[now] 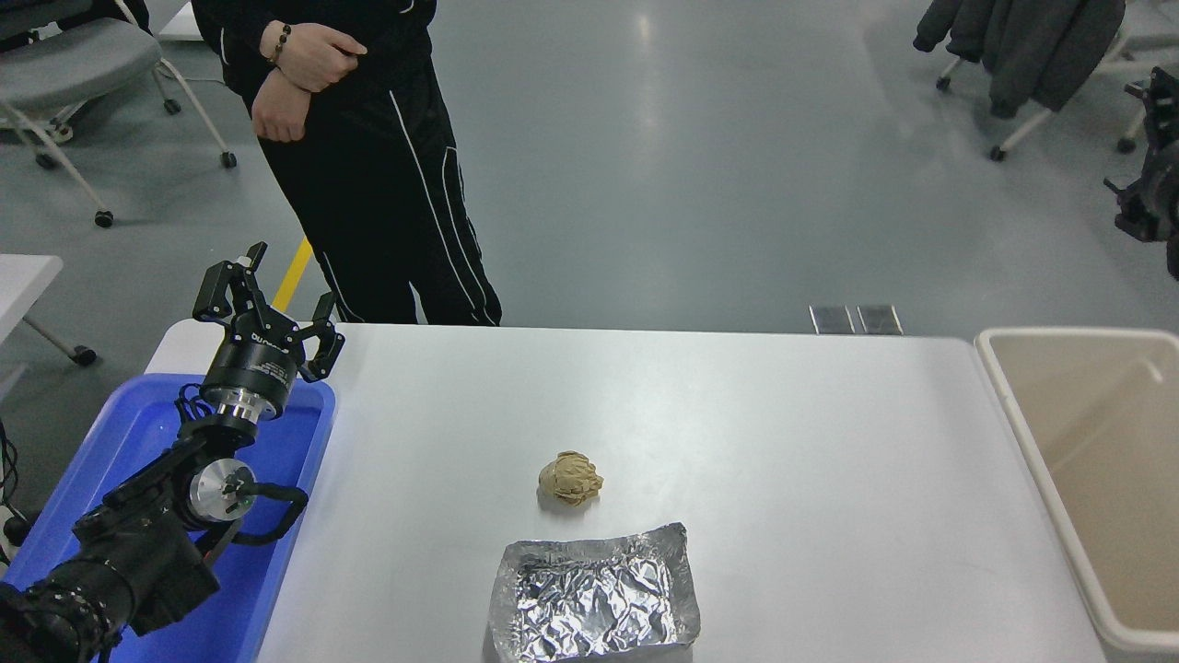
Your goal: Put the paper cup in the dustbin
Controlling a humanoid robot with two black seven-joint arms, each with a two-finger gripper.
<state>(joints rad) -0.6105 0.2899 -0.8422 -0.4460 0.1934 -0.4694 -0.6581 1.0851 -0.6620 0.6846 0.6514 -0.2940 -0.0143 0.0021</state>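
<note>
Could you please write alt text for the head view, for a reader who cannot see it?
A white table holds a crumpled tan paper ball and a foil tray; no paper cup is visible. The beige dustbin stands at the right, the right gripper raised above it at the edge; the left gripper, open, is parked over a blue bin. A person stands beyond.

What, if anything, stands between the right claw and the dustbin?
Nothing visible does. The right claw hangs at the picture's right edge, up beyond the far rim of the dustbin, with the floor and a chair's leg behind it. The paper ball and foil tray lie on the table, left of the dustbin.
</note>
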